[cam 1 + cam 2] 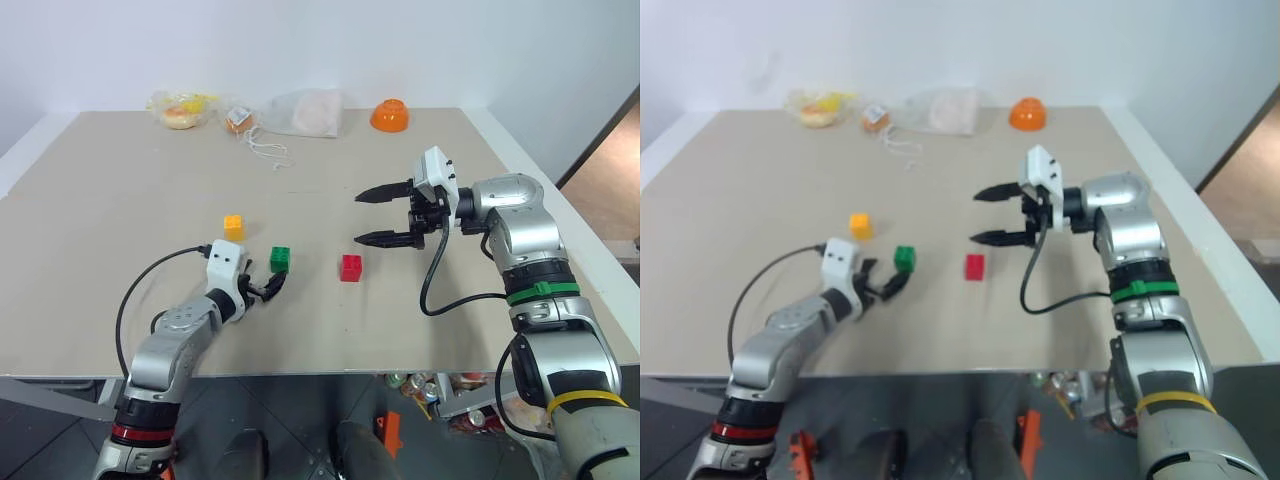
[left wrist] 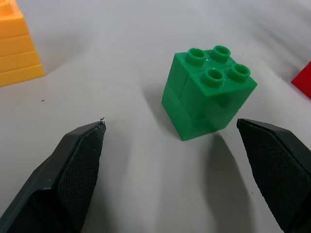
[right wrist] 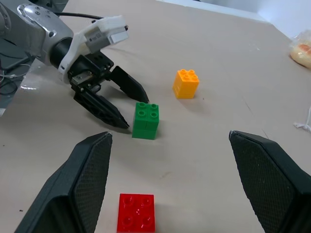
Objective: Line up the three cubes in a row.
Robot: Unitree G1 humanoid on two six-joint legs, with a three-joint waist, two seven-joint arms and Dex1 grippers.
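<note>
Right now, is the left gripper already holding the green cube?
No. In the left wrist view the green cube stands on the table between the open fingers, touching neither.

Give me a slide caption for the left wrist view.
Open left gripper lines up on the green cube, not yet touching it.

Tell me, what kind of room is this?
Probably a robot test lab: a plain beige table against a white wall, toy cubes laid out as practice props, and clutter stored on the floor beneath the table.
</note>
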